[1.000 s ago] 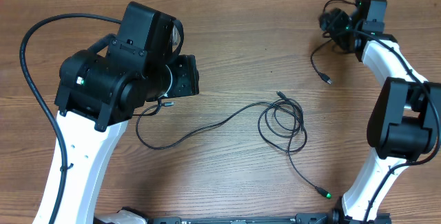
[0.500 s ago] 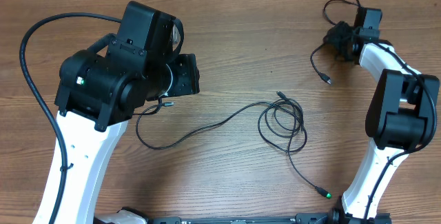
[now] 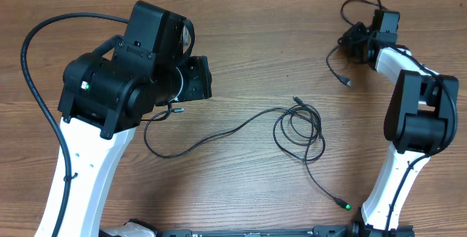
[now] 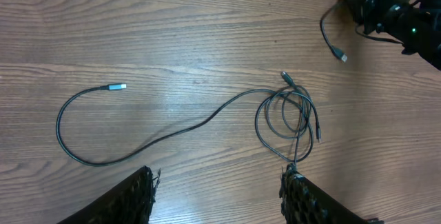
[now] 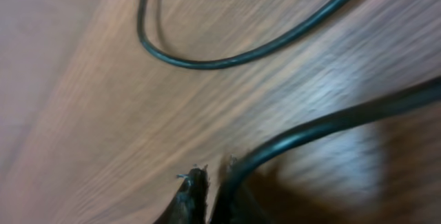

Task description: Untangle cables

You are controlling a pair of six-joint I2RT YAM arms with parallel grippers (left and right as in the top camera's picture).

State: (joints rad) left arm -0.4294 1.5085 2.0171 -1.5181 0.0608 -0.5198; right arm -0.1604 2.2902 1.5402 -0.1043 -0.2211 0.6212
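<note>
Two thin black cables lie tangled in loops (image 4: pixel 286 117) at mid-table, seen too in the overhead view (image 3: pixel 299 131). One runs left to a silver plug (image 4: pixel 118 86). The other trails toward the front edge and ends in a green-lit plug (image 3: pixel 343 204). A third, shorter cable (image 3: pixel 330 62) lies at the far right, its plug (image 3: pixel 347 84) free on the wood. My right gripper (image 3: pixel 349 44) is shut on this cable (image 5: pixel 331 124), which comes out from between its fingertips (image 5: pixel 213 172). My left gripper (image 4: pixel 220 182) hangs open above the table, nothing between its fingers.
The left arm's bulky black body (image 3: pixel 124 76) covers the table's left part, and its thick cable (image 3: pixel 29 62) arcs beside it. The right arm (image 3: pixel 416 113) stands along the right edge. The tangled cables lie on the wood (image 3: pixel 255 40) between the arms.
The right gripper has closed on the short cable at the far right and moved down to the table. That cable's loop has moved a little. The left arm has not moved.
</note>
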